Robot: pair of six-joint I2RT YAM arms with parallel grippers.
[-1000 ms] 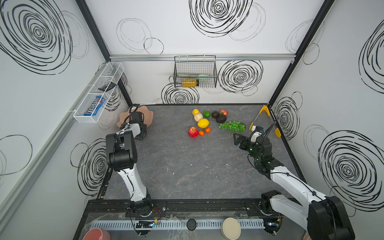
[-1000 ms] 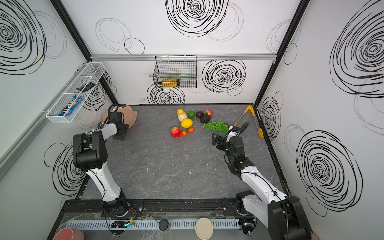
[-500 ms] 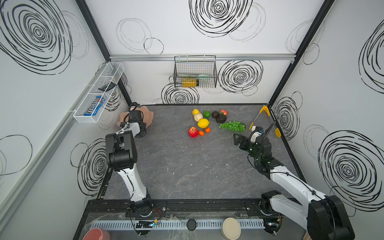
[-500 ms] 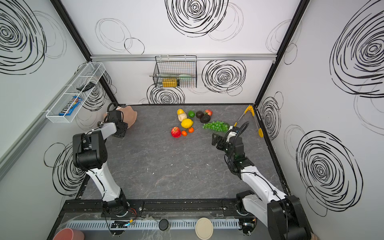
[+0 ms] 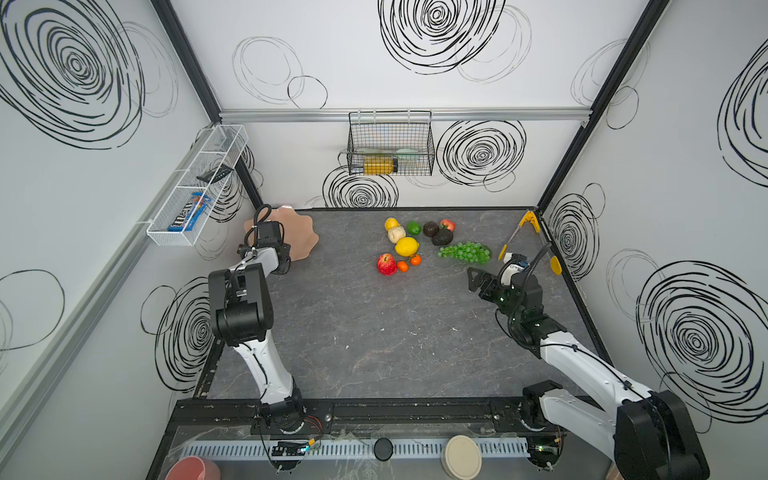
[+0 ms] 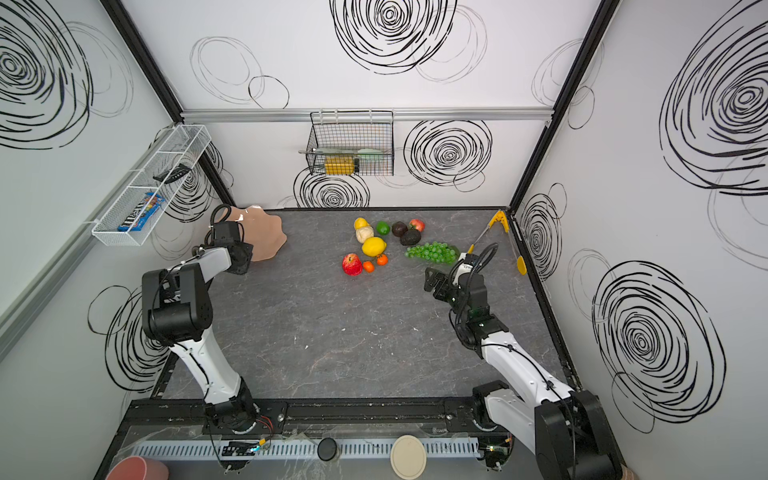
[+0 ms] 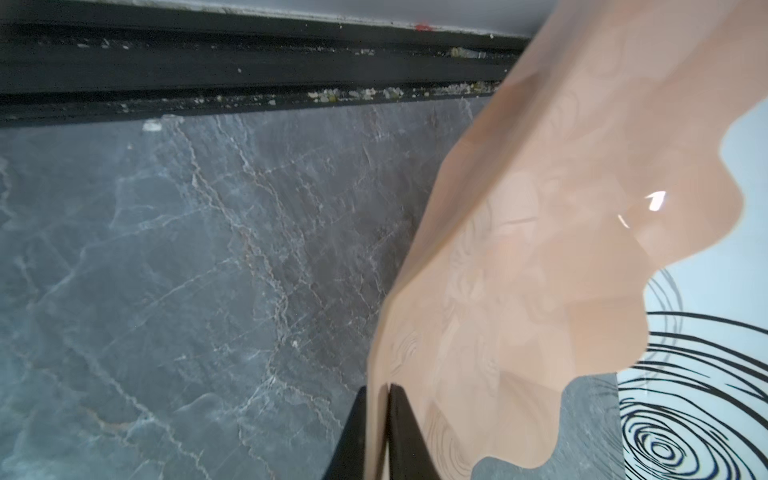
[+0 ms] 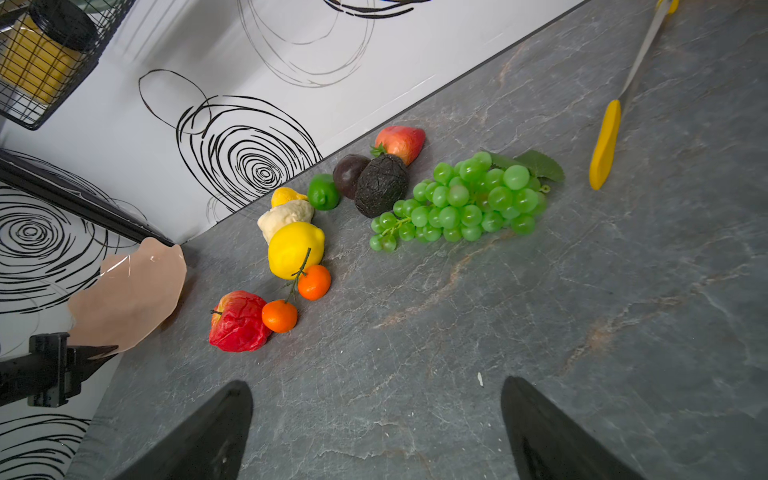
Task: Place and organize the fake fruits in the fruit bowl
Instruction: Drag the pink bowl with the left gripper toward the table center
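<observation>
Left gripper (image 7: 379, 399) jaws pinch the fruit bowl (image 7: 540, 257) rim at the surface's far-left corner; the thin hold may slip. Right gripper (image 8: 376, 419) jaws gape.

Glossy plastic fruit bowl (image 7: 540, 249), matt veined stone-look tabletop (image 7: 166, 249)

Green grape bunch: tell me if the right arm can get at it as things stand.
Probably yes. The right gripper hangs open over bare tabletop, facing the green grape bunch, and nothing lies between them. The dark avocado touches the bunch's far side only.
</observation>
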